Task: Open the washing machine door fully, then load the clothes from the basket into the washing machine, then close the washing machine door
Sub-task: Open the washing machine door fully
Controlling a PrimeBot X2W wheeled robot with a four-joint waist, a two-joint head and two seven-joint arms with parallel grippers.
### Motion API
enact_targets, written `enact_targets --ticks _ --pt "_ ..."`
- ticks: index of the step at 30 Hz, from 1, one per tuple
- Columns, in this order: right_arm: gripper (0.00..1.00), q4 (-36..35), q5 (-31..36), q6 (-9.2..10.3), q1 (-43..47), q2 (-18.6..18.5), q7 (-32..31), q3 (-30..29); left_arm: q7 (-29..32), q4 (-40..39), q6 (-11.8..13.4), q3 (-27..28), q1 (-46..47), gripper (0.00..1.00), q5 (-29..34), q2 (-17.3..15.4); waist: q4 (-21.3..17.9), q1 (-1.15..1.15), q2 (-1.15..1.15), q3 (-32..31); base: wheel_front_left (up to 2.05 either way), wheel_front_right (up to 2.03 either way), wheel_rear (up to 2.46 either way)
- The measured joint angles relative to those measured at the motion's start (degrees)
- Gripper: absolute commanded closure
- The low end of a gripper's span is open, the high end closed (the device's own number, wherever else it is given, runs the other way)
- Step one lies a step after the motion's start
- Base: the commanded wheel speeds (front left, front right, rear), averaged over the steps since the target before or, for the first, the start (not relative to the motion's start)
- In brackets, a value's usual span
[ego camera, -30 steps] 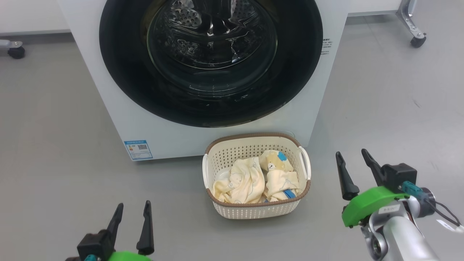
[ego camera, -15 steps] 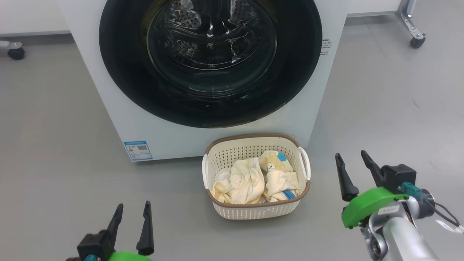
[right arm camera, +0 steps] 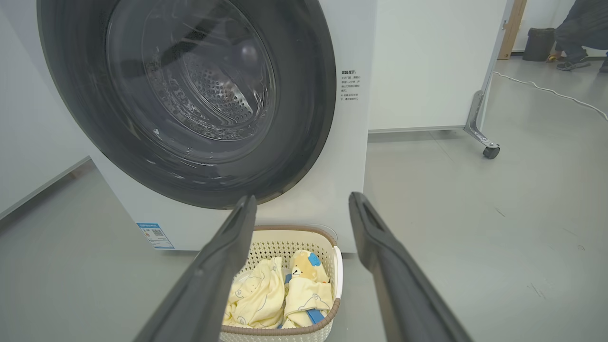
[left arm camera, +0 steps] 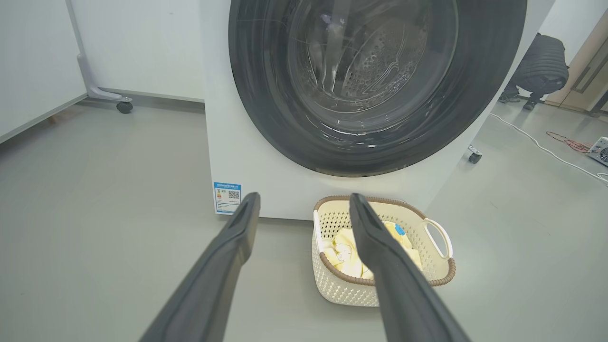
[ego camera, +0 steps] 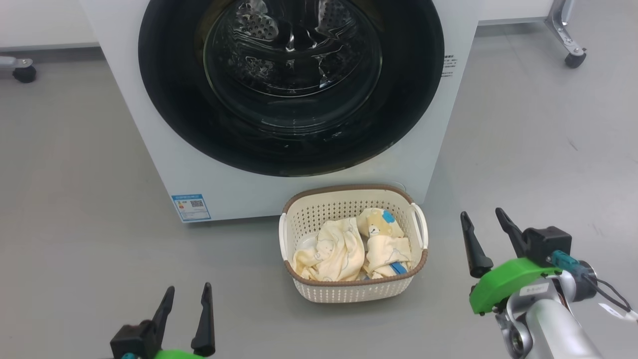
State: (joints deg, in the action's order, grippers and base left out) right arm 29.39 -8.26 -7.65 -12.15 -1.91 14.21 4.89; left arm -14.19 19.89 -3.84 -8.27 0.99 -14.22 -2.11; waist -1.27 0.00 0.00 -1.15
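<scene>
Facing the white washing machine (ego camera: 164, 164) across the grey floor (ego camera: 75, 224), we find its round door (ego camera: 408, 99) shut flat against the front, the steel drum (ego camera: 294, 45) glinting through the glass. The cream basket (ego camera: 349, 291) sits on the floor just in front of the machine, below the door's lower rim and to the right of the blue label (ego camera: 191, 207). The pale yellow clothes (ego camera: 334, 249) lie heaped inside it, a bear print facing up. Our left gripper (ego camera: 188, 287) hovers near us on the left, its pincer parted and holding nothing. Our right gripper (ego camera: 482, 213) hangs to the right of the basket, well apart from it, jaws likewise spread and empty. Neither touches the door, the basket or the clothes. From the left wrist we also see a person (left arm camera: 541, 66) bent low, far off past the machine's right side, near a white cable (left arm camera: 536, 145) trailing across the floor.
</scene>
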Motion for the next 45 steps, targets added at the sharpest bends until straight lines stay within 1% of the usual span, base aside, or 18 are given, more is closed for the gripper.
enact_targets --ticks 9,13,35,36,38,45 --pt "0.00 0.5 0.0 0.00 0.0 0.0 0.0 0.0 0.0 0.5 -0.2 -0.4 0.0 0.00 0.1 0.0 0.3 0.00 0.00 -0.1 0.71 0.71 -1.42" --pt "0.00 0.5 0.0 0.00 -0.1 0.0 0.0 0.1 0.0 0.6 -0.2 -0.4 0.0 0.00 0.2 -0.5 0.4 0.00 0.00 -0.3 1.19 1.19 -2.37" --pt "0.00 0.7 -0.3 0.00 -0.2 -0.1 0.0 0.2 0.0 0.2 -0.1 -0.6 0.1 0.00 0.7 -0.4 0.2 0.00 0.00 -0.4 1.23 1.23 -2.46" --pt "0.00 0.8 -0.3 0.00 -0.2 -0.1 0.0 0.2 0.0 -0.5 0.1 -0.3 0.1 0.00 -0.5 -0.3 0.2 0.00 0.00 -0.4 1.23 1.23 -2.46" --pt "0.00 0.9 -0.3 0.00 -0.2 -0.1 0.0 0.2 -0.1 0.1 0.9 -0.2 0.2 0.00 -0.3 -0.4 0.2 0.00 0.00 -0.5 1.13 1.13 -2.25" --pt "0.00 1.4 -0.3 0.00 -0.2 -0.9 0.0 0.2 -0.2 0.9 0.9 -0.7 0.2 0.00 0.5 0.0 0.2 0.00 0.00 -0.9 0.77 0.77 -1.54"
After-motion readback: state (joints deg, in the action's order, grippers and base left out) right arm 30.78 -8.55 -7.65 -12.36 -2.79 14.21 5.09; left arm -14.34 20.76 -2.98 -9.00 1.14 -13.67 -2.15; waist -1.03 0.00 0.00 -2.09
